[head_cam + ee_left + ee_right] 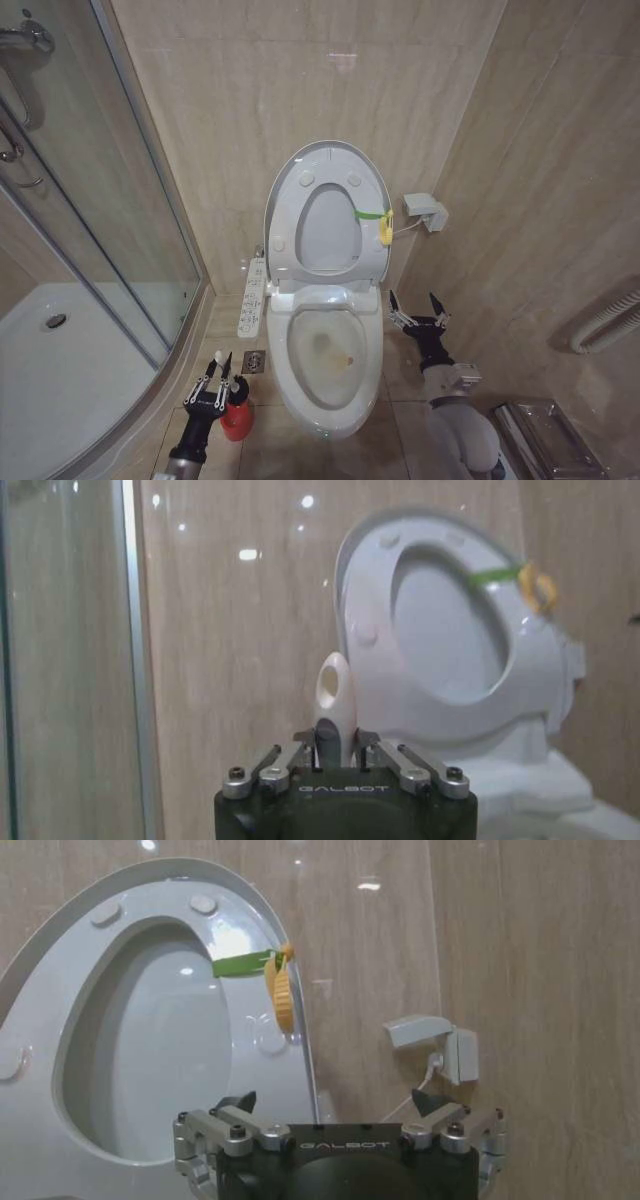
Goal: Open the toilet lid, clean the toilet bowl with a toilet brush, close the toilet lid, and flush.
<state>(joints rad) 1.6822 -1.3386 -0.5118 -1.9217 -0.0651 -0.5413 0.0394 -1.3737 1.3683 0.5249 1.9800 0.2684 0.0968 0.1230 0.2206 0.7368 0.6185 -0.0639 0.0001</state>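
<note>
The toilet lid [328, 228] stands raised against the wall with the ring seat up in front of it; a green strap with a yellow ring [384, 226] hangs on its right edge. Below it the toilet bowl [325, 358] lies uncovered, with yellowish-brown stains inside. On the floor left of the bowl, my left gripper [216, 368] hovers over the red brush holder [236, 420]. In the left wrist view this gripper [338, 739] is shut on the toilet brush's white handle [333, 694], whose looped end sticks up. Right of the bowl, my right gripper [418, 308] is open and holds nothing, as the right wrist view [335, 1102] also shows.
A glass shower screen [100, 230] and a white shower tray [60, 370] take up the left side. A control panel [253, 297] and a floor drain [252, 361] lie beside the toilet. A wall socket box [425, 211], a hose [605, 320] and a metal bin [545, 435] are on the right.
</note>
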